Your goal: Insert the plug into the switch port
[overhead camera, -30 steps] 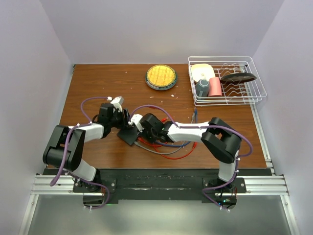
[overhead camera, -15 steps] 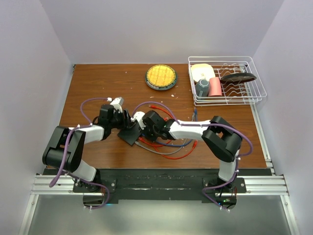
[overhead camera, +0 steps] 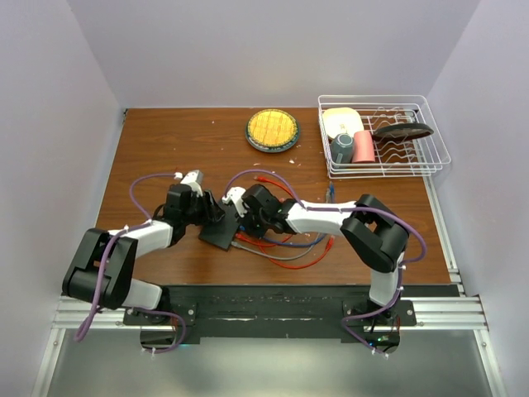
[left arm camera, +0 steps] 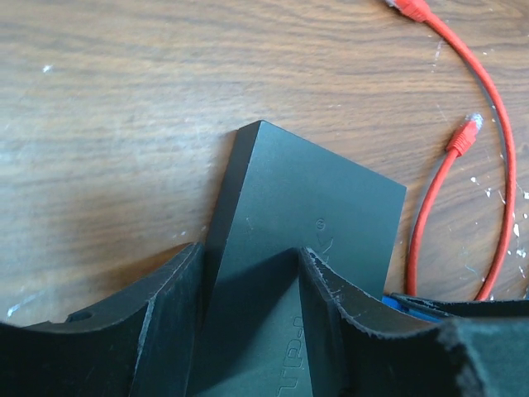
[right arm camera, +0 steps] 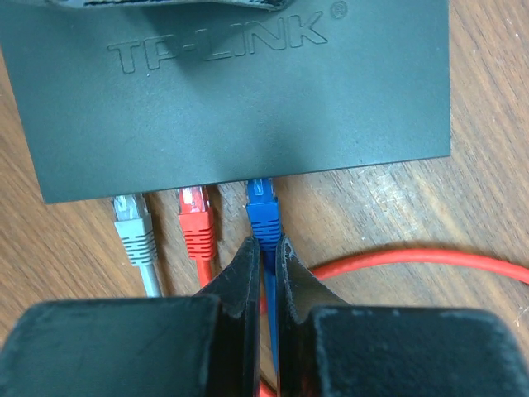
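Note:
The switch is a flat dark box lying on the wood table; in the right wrist view the switch has grey, red and blue plugs in the ports along its near edge. My right gripper is shut on the blue cable just behind the blue plug, which sits in a port. My left gripper holds the switch at its opposite end, one finger against its side wall, the other over its top. In the top view the left gripper and right gripper face each other across the switch.
Loose red cables loop on the table right of the switch, with free red plugs nearby. A round yellow dish sits at the back centre. A white wire rack with dishes stands at the back right.
The left arm has swung out to the left and its gripper and the switch have shifted slightly. The right gripper has stayed put at the switch.

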Robot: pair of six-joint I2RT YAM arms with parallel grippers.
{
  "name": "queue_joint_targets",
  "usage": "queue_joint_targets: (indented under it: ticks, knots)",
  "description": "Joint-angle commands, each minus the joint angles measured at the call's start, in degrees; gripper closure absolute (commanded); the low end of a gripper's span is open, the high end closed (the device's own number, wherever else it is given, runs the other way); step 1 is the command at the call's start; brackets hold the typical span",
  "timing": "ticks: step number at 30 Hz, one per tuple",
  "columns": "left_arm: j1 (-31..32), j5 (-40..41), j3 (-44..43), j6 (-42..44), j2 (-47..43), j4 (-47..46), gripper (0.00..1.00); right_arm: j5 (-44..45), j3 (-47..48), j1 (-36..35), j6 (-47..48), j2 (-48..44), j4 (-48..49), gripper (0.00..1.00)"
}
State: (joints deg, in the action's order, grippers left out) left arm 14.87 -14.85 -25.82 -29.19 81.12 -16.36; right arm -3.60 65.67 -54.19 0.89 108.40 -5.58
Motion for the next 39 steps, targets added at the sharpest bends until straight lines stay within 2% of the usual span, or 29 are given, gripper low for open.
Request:
queue_joint_targets:
  ticks: [1,4,6,14,20,30,31,37,38,39]
  knots:
    - [6.7,-16.8,1.1,-8.1,-2.0,9.9,0.56,-1.8,4.3,0.3,-0.5,-0.6,25.4,1.00]
    - [6.6,-12.8,0.2,-7.9,-3.0,12.3,0.53,-1.0,1.7,0.3,-0.5,-2.0,24.8,1.00]
    - [6.2,-9.8,0.0,-8.1,-3.5,13.8,0.47,-1.1,0.0,0.3,-0.5,-3.4,24.3,1.00]
    - [4.8,-2.4,-1.9,-8.6,-4.6,16.3,0.28,-3.7,-3.4,0.2,-0.1,-5.6,22.2,0.78]
    - [4.0,2.9,-5.2,-7.5,-4.6,19.9,0.16,-4.8,-5.2,0.2,0.9,-7.1,20.8,0.70]
    - [3.7,8.4,-14.2,-1.9,-5.5,24.7,0.12,3.5,-7.4,0.8,-0.4,-14.2,16.9,0.56]
    - [3.7,8.6,-15.4,-1.6,-6.1,24.8,0.12,3.5,-7.7,0.9,-2.2,-15.3,16.7,0.45]
    - [3.7,7.8,-19.9,1.2,-6.3,24.6,0.12,8.3,-9.3,5.5,-7.8,-23.1,13.9,0.34]
    - [3.7,7.6,-20.2,1.4,-6.4,24.4,0.12,8.9,-10.3,7.1,-8.7,-24.6,13.8,0.26]
    - [3.7,7.2,-21.0,1.6,-6.5,24.2,0.12,10.4,-10.7,7.9,-9.8,-26.9,13.8,0.23]
